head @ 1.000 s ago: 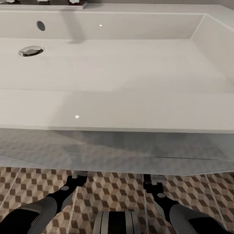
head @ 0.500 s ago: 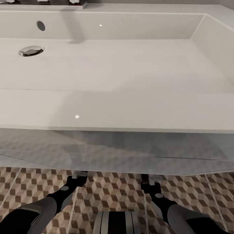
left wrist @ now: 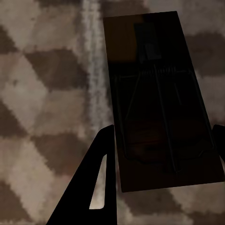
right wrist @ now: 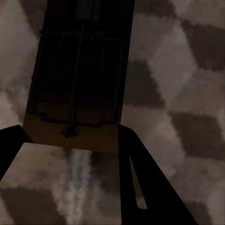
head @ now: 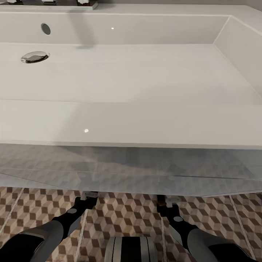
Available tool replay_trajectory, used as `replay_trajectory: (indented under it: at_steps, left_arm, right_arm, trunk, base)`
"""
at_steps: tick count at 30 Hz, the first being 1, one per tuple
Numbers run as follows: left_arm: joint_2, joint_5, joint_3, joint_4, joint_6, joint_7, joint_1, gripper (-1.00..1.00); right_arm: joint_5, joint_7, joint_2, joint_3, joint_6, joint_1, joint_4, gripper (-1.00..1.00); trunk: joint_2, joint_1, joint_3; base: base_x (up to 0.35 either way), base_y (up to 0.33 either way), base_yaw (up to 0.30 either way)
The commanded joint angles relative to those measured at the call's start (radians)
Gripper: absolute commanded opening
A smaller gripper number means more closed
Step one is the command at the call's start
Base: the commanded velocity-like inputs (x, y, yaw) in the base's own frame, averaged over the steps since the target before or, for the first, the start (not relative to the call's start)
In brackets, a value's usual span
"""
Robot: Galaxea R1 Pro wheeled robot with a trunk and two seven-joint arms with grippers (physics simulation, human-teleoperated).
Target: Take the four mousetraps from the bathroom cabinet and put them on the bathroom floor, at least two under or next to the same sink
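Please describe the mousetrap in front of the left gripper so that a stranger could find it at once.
Look below the front edge of the wide white sink, on the cube-patterned floor. Between the left gripper's dark fingers lies a flat dark-brown mousetrap with thin wire parts, beside a pale grout line.

Head view: bright, even; small glare dots on the white sink (head: pixel 145 120).
Wrist views: dim, shadowed, floor tiles (left wrist: pixel 42 93) blurred and blocky.
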Motion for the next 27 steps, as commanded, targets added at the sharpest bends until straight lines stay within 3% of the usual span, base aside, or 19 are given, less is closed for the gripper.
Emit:
replay_trajectory:
  at_steps: [1, 27]
  left_arm:
    - [0.0, 0.002, -0.007, 0.001, -0.003, 0.003, 0.0, -1.0]
    - [0.002, 0.002, -0.007, 0.001, -0.004, 0.003, 0.0, -1.0]
  right_arm:
    - [0.002, -0.005, 0.0, 0.007, -0.002, -0.001, 0.001, -1.0]
    - [-0.006, -0.026, -0.006, 0.007, -0.002, -0.001, 0.001, -1.0]
  trunk:
    - [0.0, 0.0, -0.001]
    - [0.0, 0.0, -0.001]
  base:
    - [0.0, 0.0, 0.0]
    - [0.0, 0.0, 0.0]
